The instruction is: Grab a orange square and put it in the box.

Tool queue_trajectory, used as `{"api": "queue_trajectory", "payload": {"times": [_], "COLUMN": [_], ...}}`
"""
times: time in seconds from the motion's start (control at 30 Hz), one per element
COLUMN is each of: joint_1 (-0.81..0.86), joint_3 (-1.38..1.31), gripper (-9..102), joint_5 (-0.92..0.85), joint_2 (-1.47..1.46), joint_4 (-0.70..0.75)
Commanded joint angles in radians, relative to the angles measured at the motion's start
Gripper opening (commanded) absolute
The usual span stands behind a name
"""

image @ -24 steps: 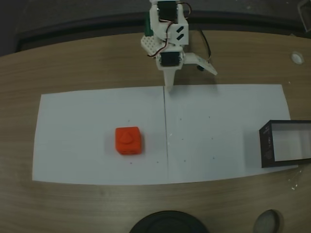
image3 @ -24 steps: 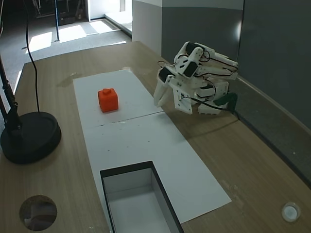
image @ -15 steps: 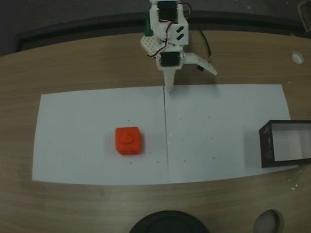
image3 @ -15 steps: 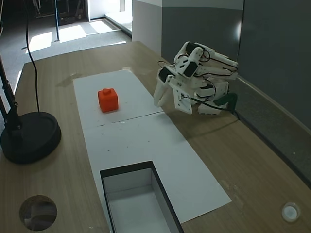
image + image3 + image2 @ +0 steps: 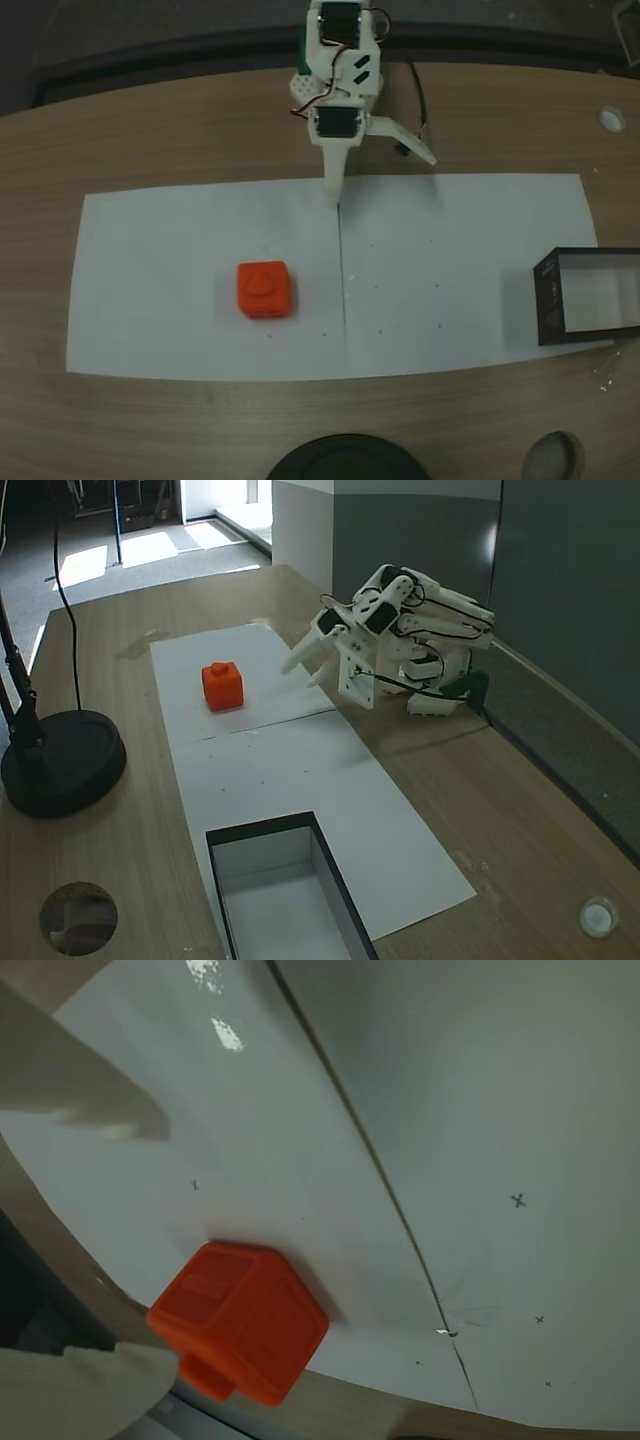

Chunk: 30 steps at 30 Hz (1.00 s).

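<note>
The orange square [image 5: 265, 290] sits on the left half of the white paper, knob up; it is also in a fixed view [image 5: 223, 685]. In the wrist view the orange square [image 5: 245, 1320] lies low and left. My gripper [image 5: 384, 182] hangs open near the paper's far edge, well short of the cube, with nothing between its fingers. From the side my gripper [image 5: 298, 675] is raised and points toward the cube. In the wrist view my gripper [image 5: 150, 1240] has one finger at the top left and one at the bottom left. The black-walled box [image 5: 550, 300] stands at the paper's right end, seen also as the box [image 5: 265, 827].
White paper [image 5: 450, 280] covers the middle of the wooden table. A black round lamp base [image 5: 60, 760] stands beyond the cube, at the near edge in the top view [image 5: 345, 460]. A round table hole [image 5: 78, 917] and a small white disc [image 5: 611, 118] lie off the paper.
The gripper has swung out over the paper's edge toward the cube, shifting slightly left in the top view. Cube and box have not moved.
</note>
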Motion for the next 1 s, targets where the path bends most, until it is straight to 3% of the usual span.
{"api": "queue_trajectory", "payload": {"times": [0.0,0.37,0.6,0.97], "joint_1": [0.083,0.146,0.089,0.092], "joint_3": [-0.101,-0.342,-0.577,-1.080], "gripper": [30,32,34,34], "joint_5": [-0.043,-0.026,-0.017,-0.015], "joint_2": [0.023,-0.120,-0.603,-1.483], "joint_4": [-0.046,-0.064,-0.094,-0.008]}}
